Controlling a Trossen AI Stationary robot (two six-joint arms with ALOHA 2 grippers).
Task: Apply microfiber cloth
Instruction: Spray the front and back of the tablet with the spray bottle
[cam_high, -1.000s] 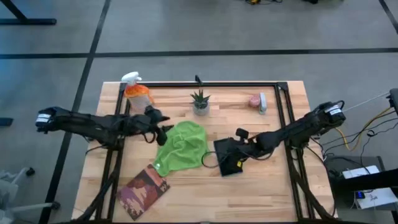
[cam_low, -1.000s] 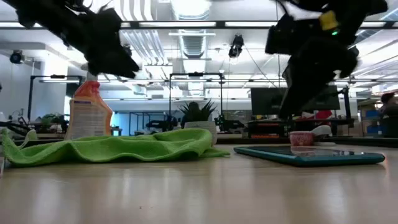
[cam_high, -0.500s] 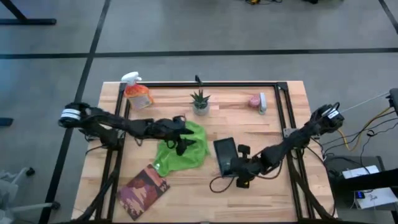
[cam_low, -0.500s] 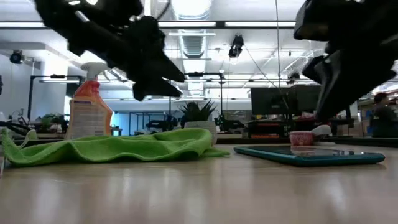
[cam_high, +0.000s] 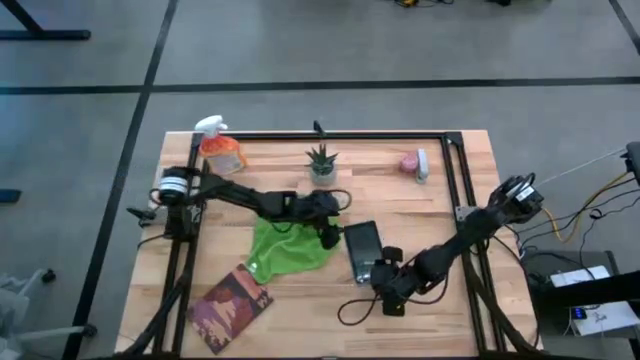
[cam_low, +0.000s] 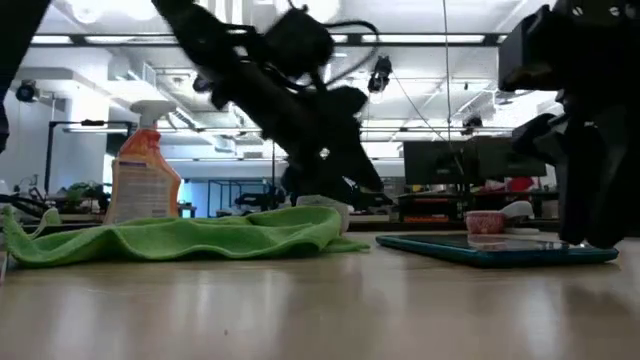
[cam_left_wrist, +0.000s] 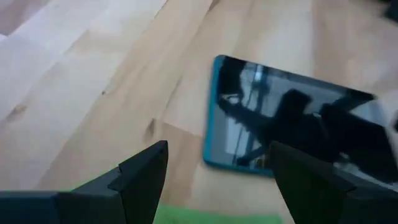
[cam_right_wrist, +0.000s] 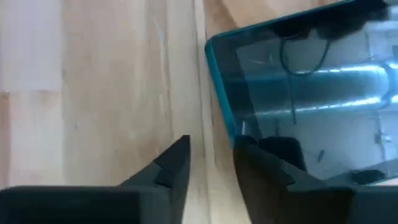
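Observation:
The lime-green microfiber cloth (cam_high: 285, 248) lies crumpled on the wooden table, left of the dark tablet (cam_high: 360, 245), which lies flat. My left gripper (cam_high: 326, 232) stands open over the cloth's right edge (cam_left_wrist: 211, 218), with the tablet (cam_left_wrist: 280, 130) just beyond it. My right gripper (cam_high: 385, 275) is at the tablet's near end, pointing down. Its fingers stand a narrow gap apart (cam_right_wrist: 211, 158) astride the tablet's teal edge (cam_right_wrist: 217, 93). My right gripper has one finger (cam_right_wrist: 261, 165) over the tablet's glass beside the teal edge and the other finger (cam_right_wrist: 174, 165) over the bare wood. I cannot tell whether either finger touches the tablet.
An orange spray bottle (cam_high: 222, 150), a small potted plant (cam_high: 322, 165) and a pink thing (cam_high: 410, 160) stand along the far side. A book (cam_high: 230, 305) lies near the front left. Black frame rails (cam_high: 455, 180) run along the table's sides, and a cable (cam_high: 350, 305) loops near my right gripper.
My left gripper has gone toward the table's right edge, from the cloth's far left corner across the cloth to its right edge beside the tablet, and has come down. My right gripper has gone toward the near edge, from over the tablet to its near end, and down.

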